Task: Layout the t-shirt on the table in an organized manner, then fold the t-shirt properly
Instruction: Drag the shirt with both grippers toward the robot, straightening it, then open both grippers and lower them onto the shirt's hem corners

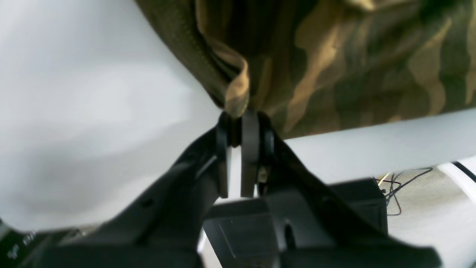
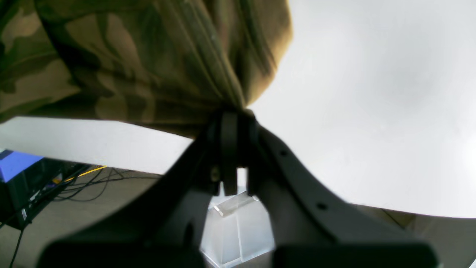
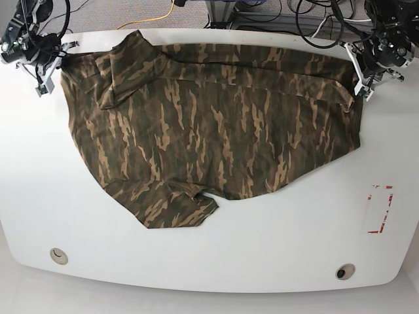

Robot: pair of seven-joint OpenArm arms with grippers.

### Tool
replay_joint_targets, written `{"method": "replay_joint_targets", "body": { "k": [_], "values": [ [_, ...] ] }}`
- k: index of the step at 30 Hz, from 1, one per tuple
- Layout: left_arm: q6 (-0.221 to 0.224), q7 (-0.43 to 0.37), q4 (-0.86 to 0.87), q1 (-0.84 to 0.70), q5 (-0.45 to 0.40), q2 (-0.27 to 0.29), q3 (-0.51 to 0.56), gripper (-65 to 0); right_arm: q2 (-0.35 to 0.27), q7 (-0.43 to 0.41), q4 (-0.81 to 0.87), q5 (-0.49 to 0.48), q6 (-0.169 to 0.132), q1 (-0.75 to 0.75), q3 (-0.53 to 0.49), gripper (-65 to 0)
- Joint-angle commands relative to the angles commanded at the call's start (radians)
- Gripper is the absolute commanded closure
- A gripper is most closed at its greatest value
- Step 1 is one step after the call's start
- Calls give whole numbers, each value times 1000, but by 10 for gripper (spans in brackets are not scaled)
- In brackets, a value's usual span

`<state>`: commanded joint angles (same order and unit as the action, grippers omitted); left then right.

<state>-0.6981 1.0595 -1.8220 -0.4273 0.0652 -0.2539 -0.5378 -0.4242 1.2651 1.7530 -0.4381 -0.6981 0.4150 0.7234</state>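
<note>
The camouflage t-shirt (image 3: 209, 124) lies spread across the far half of the white table (image 3: 216, 255), with one sleeve folded at the near left and another bunched at the far left. My left gripper (image 3: 359, 90) is shut on the shirt's far right corner; the left wrist view shows the cloth (image 1: 334, 63) pinched at the gripper (image 1: 238, 113). My right gripper (image 3: 57, 53) is shut on the shirt's far left corner; the right wrist view shows the bunched cloth (image 2: 148, 63) held at the gripper (image 2: 234, 113).
A small red-marked rectangle (image 3: 379, 209) sits at the near right of the table. Two round grommet holes (image 3: 58, 255) (image 3: 344, 271) are near the front edge. Cables (image 3: 308, 19) and equipment lie on the floor beyond the far edge.
</note>
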Motion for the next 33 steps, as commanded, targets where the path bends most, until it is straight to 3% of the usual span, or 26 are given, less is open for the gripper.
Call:
{"method": "replay_joint_targets", "body": {
  "k": [7,12,14,18,23,25,33],
  "values": [
    [0,58,-2,-2,0,-2,-5,-18,2,0,0,0,0,6,2,-8],
    [0,75,-3,-2,0,-2,-3,-142,2,0,0,0,0,2,2,-24],
    [0,84,-3,0,0,-2,-2,-210,2,0,0,0,0,0,2,-89],
    [0,112,-5,6,0,-2,-2,-344,2,0,2,0,0,0,6,-330],
    [0,126,-52,8,2,-23,2,-367,3,0,40,-3,0,0,58,-547],
    [0,126,-69,8,3,-31,3,-367,15,0,71,-3,0,-2,72,-585],
    [0,169,-127,57,6,-63,3,-367,25,5,158,0,0,-48,100,-585]
  ]
}}
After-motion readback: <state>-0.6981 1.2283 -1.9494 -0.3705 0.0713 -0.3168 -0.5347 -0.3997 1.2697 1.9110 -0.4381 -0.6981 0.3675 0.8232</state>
